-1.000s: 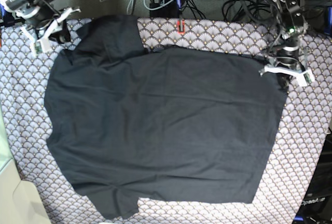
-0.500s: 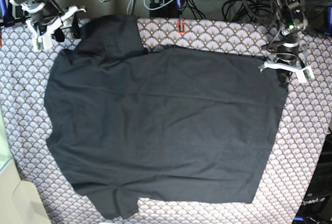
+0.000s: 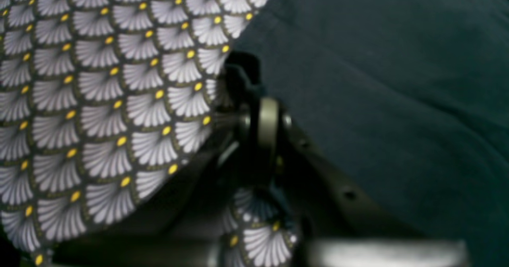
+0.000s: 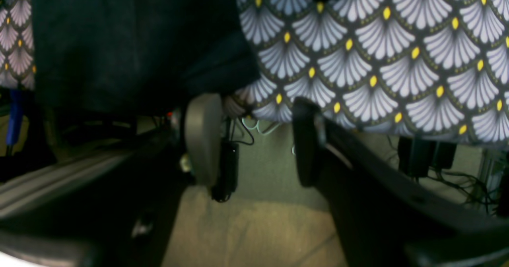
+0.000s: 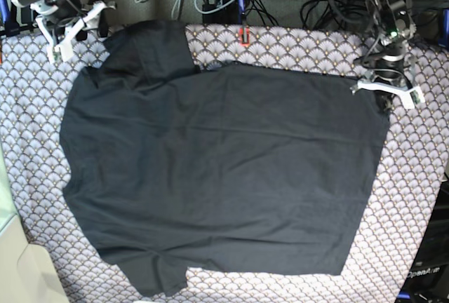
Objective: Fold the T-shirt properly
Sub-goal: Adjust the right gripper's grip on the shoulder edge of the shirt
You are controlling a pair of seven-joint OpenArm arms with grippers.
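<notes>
Lying flat beside both claws, the plain black cotton T-shirt (image 5: 217, 170) covers the fan-patterned table (image 5: 435, 198). Left claw (image 5: 383, 97) is clamped together at its corner; right claw (image 5: 76, 31) gapes apart, holding nothing.

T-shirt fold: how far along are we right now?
Done: T-shirt lies spread flat on the patterned cloth, no fold visible. In hand: left gripper, jaws shut, sits at its corner; whether it holds fabric is unclear. Right gripper is open, holding nothing. Left: every fold.
</notes>
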